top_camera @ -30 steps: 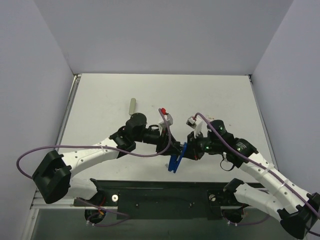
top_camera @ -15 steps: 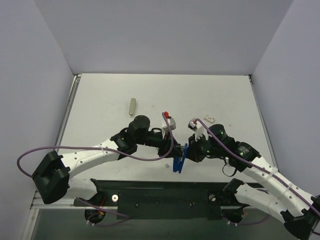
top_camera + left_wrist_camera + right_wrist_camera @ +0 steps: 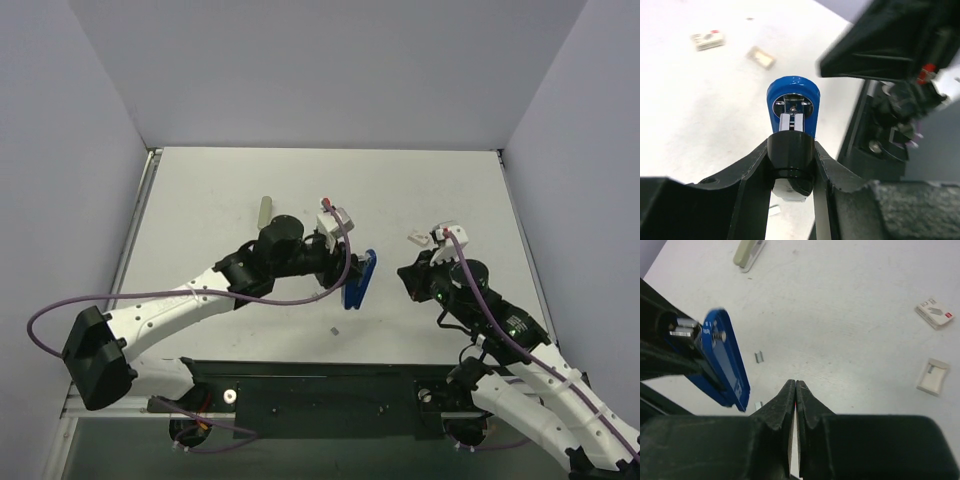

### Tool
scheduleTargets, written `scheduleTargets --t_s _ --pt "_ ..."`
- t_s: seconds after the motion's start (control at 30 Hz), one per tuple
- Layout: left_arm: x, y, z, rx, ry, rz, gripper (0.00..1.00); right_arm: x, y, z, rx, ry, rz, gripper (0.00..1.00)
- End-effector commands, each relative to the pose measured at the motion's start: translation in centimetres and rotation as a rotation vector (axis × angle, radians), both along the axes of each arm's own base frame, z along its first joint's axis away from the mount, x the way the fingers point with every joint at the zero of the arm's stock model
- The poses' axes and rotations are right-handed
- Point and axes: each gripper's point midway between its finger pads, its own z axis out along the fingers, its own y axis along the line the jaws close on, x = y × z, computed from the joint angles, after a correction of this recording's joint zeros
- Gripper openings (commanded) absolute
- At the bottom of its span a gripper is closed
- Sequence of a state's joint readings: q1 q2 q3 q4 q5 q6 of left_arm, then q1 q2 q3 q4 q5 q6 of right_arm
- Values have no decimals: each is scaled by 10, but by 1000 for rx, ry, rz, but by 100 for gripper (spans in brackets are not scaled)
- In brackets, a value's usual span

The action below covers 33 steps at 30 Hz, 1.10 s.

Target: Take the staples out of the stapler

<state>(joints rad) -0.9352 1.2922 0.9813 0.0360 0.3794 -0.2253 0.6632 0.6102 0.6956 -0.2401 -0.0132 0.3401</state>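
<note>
My left gripper [image 3: 338, 270] is shut on the blue stapler [image 3: 358, 280] and holds it above the table, tilted. In the left wrist view its fingers [image 3: 752, 167] clamp the stapler's black end, with the blue body [image 3: 793, 92] beyond them. My right gripper [image 3: 410, 272] is shut and empty, apart from the stapler and to its right. In the right wrist view its tips [image 3: 795, 387] hover above the table, with the stapler [image 3: 725, 357] at the left. Small pale staples [image 3: 759, 357] lie on the table below, with another bit [image 3: 758, 404] nearby and one bit in the top view [image 3: 335, 329].
A beige oblong object [image 3: 264, 211] lies at the back left; it also shows in the right wrist view [image 3: 748, 253]. A small white box [image 3: 935, 313] and a beige piece [image 3: 931, 375] lie to the right. The black base rail [image 3: 320, 385] runs along the near edge.
My right gripper has moved away from the stapler and drawn back to the right. My left gripper has carried the stapler up and away from the near edge.
</note>
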Motion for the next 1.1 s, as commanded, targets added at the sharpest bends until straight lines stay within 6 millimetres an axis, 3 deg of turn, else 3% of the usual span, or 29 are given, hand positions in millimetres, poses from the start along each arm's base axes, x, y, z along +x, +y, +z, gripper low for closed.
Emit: scheduleTargets --t_s 0.0,0.17,0.2,0.23,0.27,0.37,0.4,0.43,0.53,0.67,0.7,0.77,0.8,0.9,0.93,0.97,1.07 --pt "73 20 38 -2 -23 305 0 14 -23 -8 -25 7 -173 0" --pt "129 50 26 110 33 512 0 13 -10 -17 15 40 -132 0" --pt "138 57 12 163 52 555 0 14 -7 -19 24 46 -127 0" --pt "147 60 21 157 47 571 0 14 -4 -21 27 52 -116 0" --pt "157 65 8 201 48 604 0 14 -3 -24 24 60 -114 0" --pt "187 79 6 232 55 673 0 15 -1 -27 18 72 -113 0" --pt "197 87 -11 285 82 699 0 15 0 -28 23 75 -109 0" --pt "205 90 -5 287 78 714 0 14 2 -28 26 79 -101 0" --pt "231 102 -30 352 127 763 0 13 7 -30 33 92 -82 0" --pt "257 112 -53 402 145 822 0 13 10 -35 38 104 -74 0" --pt "264 114 -51 404 135 834 0 13 11 -34 46 102 -71 0" --pt "277 117 -72 451 164 843 0 13 11 -37 48 107 -70 0" --pt "284 120 -69 449 162 854 0 13 11 -38 48 109 -72 0" --pt "299 126 -92 500 190 867 0 14 13 -42 45 118 -71 0" --pt "304 127 -89 498 184 873 0 15 13 -43 47 119 -72 0" --pt "308 131 -102 523 198 877 0 15 13 -44 48 121 -76 0" --pt "321 134 -112 540 209 892 0 16 14 -47 44 128 -75 0"
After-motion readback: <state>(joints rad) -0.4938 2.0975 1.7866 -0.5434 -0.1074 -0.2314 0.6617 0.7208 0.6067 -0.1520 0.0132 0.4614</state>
